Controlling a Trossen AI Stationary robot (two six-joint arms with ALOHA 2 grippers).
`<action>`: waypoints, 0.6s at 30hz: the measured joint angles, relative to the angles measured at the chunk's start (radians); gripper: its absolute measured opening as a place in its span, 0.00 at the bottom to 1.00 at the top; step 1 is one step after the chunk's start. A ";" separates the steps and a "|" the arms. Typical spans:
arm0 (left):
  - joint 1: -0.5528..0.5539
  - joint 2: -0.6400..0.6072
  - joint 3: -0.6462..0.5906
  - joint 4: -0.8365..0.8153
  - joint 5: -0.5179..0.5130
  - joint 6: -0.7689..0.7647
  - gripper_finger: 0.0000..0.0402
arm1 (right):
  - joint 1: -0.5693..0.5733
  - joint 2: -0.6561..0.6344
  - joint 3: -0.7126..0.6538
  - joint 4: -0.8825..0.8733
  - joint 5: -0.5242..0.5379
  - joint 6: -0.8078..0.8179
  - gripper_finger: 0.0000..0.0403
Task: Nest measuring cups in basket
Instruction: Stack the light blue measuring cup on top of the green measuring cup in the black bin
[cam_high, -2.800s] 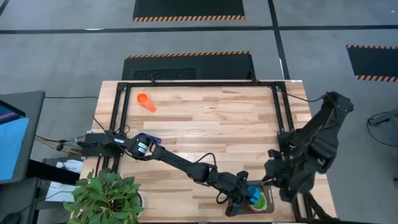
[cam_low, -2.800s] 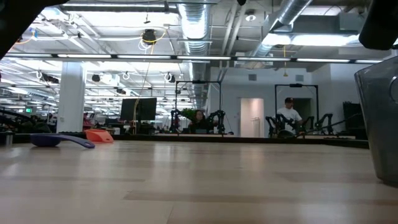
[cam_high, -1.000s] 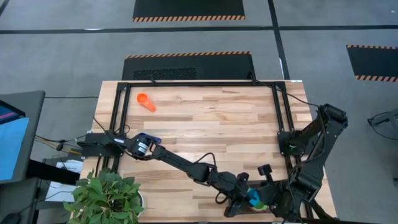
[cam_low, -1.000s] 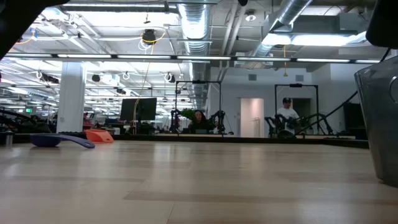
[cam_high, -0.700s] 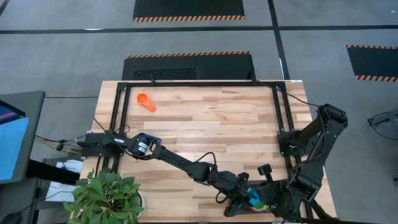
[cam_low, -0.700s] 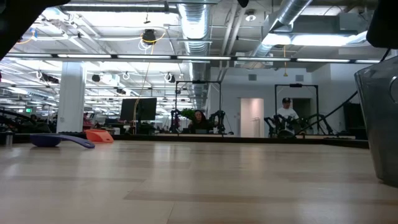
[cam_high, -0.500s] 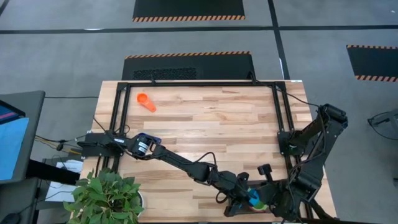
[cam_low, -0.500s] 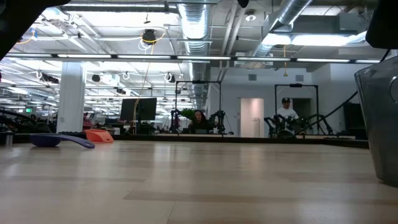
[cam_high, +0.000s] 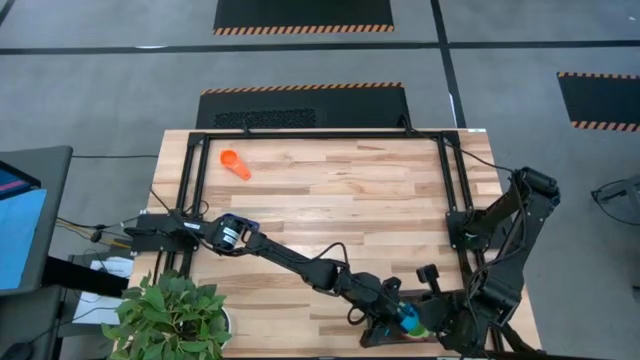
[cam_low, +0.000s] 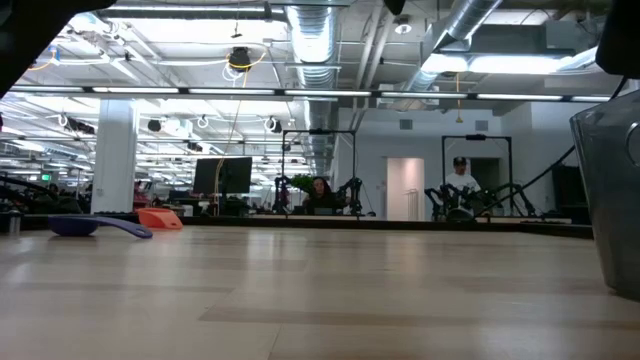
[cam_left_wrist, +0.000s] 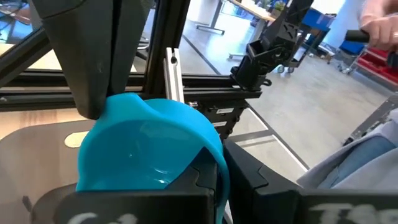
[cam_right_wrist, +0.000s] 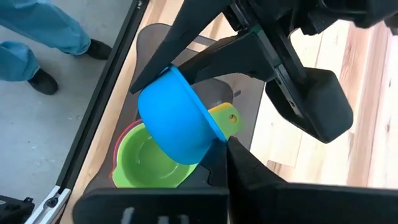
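Measuring cups: light blue cup (cam_right_wrist: 177, 118) is held tilted above the basket (cam_right_wrist: 155, 37), gripped from both sides. Left gripper (cam_high: 392, 318) is clenched on the cup; its dark fingers (cam_right_wrist: 205, 43) reach in over the basket. Right gripper (cam_high: 428, 322) is clenched on the same cup from the opposite side, finger (cam_right_wrist: 249, 168) against the rim.

Basket sits at the worktop's (cam_high: 340, 190) near edge, close to the near right corner. Inside it: green cup (cam_right_wrist: 146, 162) nested in red cup (cam_right_wrist: 119, 146); yellow cup handle (cam_right_wrist: 227, 119) shows behind the blue cup.

Orange cup (cam_high: 234, 164) lies near the far left corner, well apart from the basket. Dark blue cup (cam_low: 90, 226) lies on the worktop beside the orange one in the low view.

Misc.: potted plant (cam_high: 172, 318) at near left corner. Person's legs (cam_right_wrist: 43, 31) show on the floor beyond the worktop edge.
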 joint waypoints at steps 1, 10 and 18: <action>0.000 0.000 0.000 0.001 0.005 -0.004 0.00 | 0.005 0.000 0.000 0.002 0.003 -0.020 0.00; 0.001 0.000 0.001 0.002 0.012 -0.007 0.00 | 0.024 0.000 0.000 -0.005 0.006 -0.241 0.00; 0.008 0.000 0.001 0.009 0.011 -0.105 0.00 | 0.029 0.000 0.000 -0.064 0.015 -0.277 0.00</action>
